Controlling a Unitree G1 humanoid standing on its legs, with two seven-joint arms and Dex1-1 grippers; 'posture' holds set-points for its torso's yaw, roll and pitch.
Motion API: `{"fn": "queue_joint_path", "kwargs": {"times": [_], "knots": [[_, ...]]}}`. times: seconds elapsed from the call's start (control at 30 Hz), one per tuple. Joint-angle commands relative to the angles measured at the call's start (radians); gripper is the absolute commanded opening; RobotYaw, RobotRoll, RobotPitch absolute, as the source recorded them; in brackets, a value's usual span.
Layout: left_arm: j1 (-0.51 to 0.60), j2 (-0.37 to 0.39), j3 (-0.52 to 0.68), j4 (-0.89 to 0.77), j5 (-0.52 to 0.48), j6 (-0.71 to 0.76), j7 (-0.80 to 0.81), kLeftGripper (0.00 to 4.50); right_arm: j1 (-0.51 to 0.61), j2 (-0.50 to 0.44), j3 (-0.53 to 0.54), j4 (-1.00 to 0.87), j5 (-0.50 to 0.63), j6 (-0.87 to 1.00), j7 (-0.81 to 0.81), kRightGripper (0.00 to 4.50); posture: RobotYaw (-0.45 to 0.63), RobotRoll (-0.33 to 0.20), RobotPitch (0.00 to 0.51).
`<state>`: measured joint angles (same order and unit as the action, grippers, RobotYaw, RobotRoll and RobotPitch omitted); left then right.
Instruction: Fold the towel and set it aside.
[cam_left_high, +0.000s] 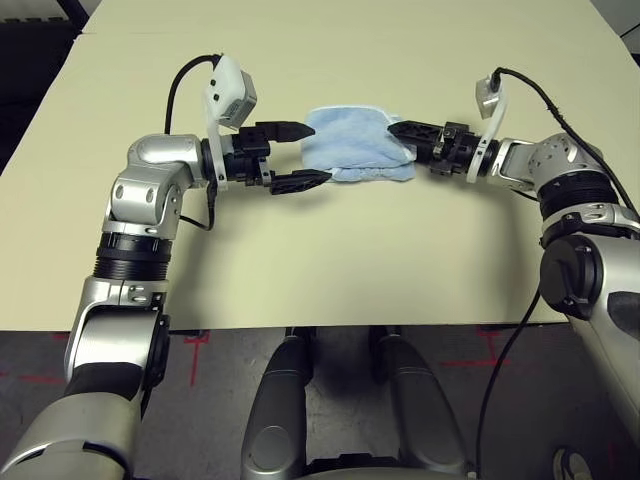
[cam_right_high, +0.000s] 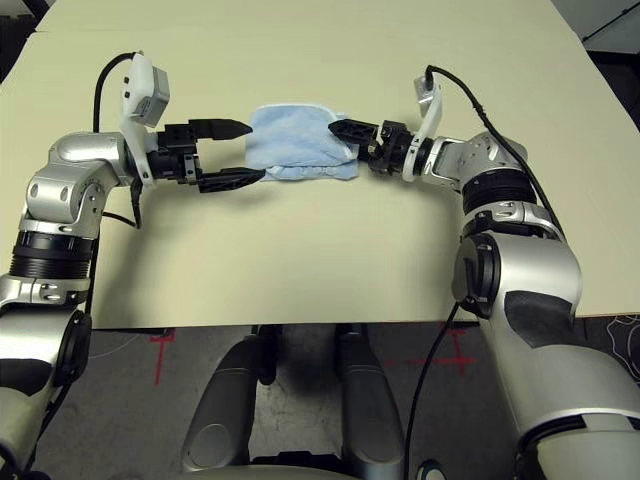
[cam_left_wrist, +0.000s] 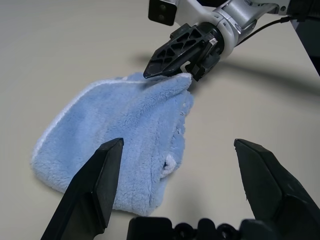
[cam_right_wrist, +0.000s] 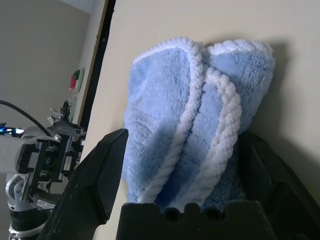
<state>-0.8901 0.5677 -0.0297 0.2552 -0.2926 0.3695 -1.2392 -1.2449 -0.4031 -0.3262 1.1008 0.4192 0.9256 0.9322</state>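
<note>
The towel (cam_left_high: 355, 148) is light blue with white edging and lies folded in a loose bundle on the table, between my two grippers. My left gripper (cam_left_high: 318, 153) hovers just at the towel's left end. It is open, and the towel's near end (cam_left_wrist: 125, 135) lies in front of its fingers. My right gripper (cam_left_high: 400, 138) reaches in from the right with its fingers spread wide. The towel's right edge (cam_right_wrist: 165, 100) sits between them, resting against one finger. One right fingertip (cam_left_wrist: 162, 62) lies over the towel's corner.
The cream table (cam_left_high: 300, 270) stretches wide around the towel, with bare surface in front and behind. Its front edge runs just before my body, and dark floor lies beyond its left edge (cam_left_high: 40, 110). Black cables (cam_left_high: 180, 80) loop from both wrists.
</note>
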Motion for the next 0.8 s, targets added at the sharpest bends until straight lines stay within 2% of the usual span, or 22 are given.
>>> {"fn": "queue_joint_path", "kwargs": {"times": [0.03,0.13,0.5,0.67,0.8], "knots": [[0.021,0.007,-0.020,-0.026,-0.006,0.011,-0.002,4.50,0.004,0.004,0.003,0.018,0.001,0.010,-0.010,4.46,0.09,0.000,0.293],[0.023,0.008,-0.020,-0.029,-0.006,0.012,-0.002,4.50,0.006,0.004,-0.005,0.021,0.002,-0.004,-0.022,3.88,0.09,0.000,0.293],[0.019,0.007,-0.029,-0.022,-0.003,0.012,-0.005,4.50,0.007,-0.015,-0.023,0.013,0.014,-0.013,-0.024,0.02,0.08,0.000,0.293],[0.018,0.007,-0.032,-0.017,-0.002,0.009,-0.008,4.50,0.004,-0.028,-0.034,0.000,0.027,-0.018,-0.023,0.02,0.07,0.000,0.290],[0.021,0.004,-0.035,-0.014,-0.001,0.009,-0.008,4.50,-0.001,-0.047,-0.091,-0.023,0.068,-0.062,-0.036,0.02,0.06,0.000,0.289]]}}
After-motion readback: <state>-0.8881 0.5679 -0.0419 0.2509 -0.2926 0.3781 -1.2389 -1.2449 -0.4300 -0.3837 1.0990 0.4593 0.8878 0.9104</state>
